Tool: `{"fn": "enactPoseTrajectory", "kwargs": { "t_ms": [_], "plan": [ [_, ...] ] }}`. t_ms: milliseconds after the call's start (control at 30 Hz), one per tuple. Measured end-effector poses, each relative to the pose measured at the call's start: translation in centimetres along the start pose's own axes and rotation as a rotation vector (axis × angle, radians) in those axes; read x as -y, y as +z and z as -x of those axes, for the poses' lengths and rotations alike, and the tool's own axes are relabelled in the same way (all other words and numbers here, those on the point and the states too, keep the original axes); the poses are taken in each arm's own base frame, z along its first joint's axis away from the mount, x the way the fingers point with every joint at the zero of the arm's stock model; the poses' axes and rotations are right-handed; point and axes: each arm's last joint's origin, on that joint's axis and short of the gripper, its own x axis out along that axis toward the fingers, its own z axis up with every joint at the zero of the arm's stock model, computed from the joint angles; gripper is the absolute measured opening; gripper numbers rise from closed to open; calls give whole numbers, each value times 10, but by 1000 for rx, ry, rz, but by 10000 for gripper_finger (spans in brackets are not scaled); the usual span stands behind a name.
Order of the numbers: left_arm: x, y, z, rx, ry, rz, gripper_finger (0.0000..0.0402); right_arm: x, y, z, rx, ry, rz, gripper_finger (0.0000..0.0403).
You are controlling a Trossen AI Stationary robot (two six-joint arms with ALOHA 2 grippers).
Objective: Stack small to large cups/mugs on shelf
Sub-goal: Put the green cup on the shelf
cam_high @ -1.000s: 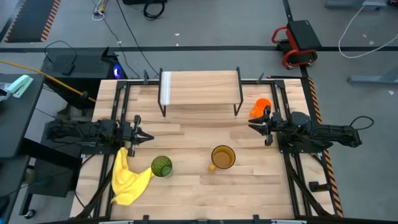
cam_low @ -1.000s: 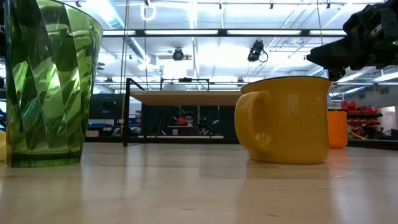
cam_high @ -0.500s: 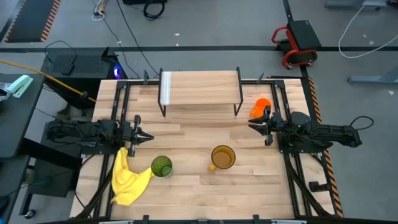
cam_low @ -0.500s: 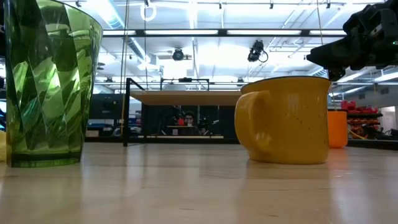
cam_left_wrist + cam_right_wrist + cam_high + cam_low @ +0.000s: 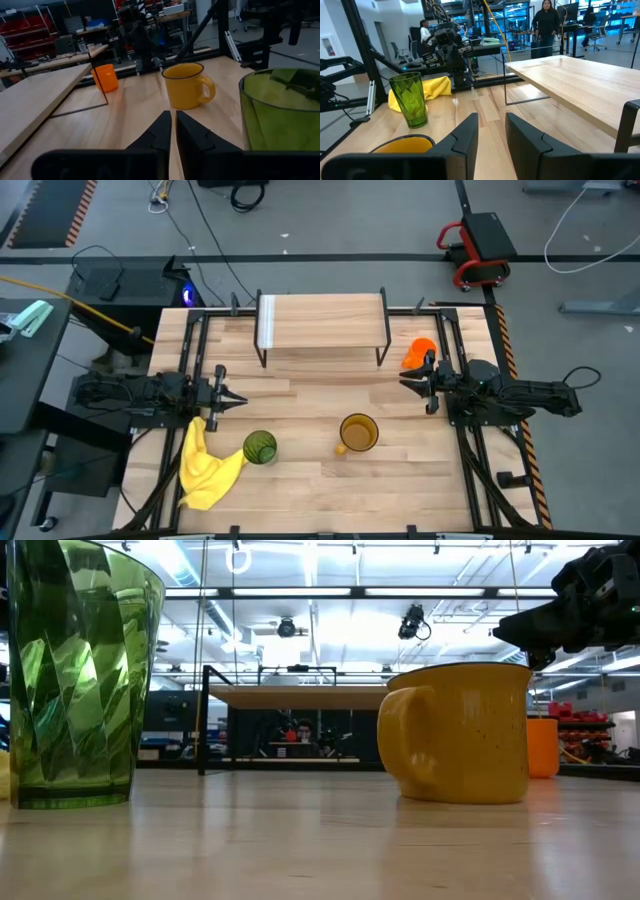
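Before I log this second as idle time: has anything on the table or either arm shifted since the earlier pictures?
Nothing visibly changed. The left gripper and right gripper hold the same spots, and the green tumbler, yellow mug, orange mug and shelf stayed put.

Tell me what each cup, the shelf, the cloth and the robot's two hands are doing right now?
green tumbler: upright on the table, touching the cloth.
yellow mug: upright, standing alone.
orange mug: upright on the table, beside the shelf.
shelf: standing, nothing on its top.
yellow cloth: crumpled on the table.
left gripper: shut, holding nothing.
right gripper: slightly open, holding nothing.
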Motion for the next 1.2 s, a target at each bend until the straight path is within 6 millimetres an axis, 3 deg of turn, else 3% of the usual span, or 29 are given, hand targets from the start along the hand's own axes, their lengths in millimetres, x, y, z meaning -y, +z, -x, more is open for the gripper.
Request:
{"fn": "enactPoseTrajectory", "kwargs": {
  "t_ms": [267,633,933,1200],
  "plan": [
    [-2,5,0,47,39,45,25,0,0,0,0,0,0,105],
    [-4,16,1,182,1,769,34,0,0,0,0,0,0,105],
    [-9,30,5,349,-12,972,23,0,1,0,12,1,-18,105],
    [-13,34,8,440,92,996,33,-2,17,2,169,75,-616,105]
  ]
}}
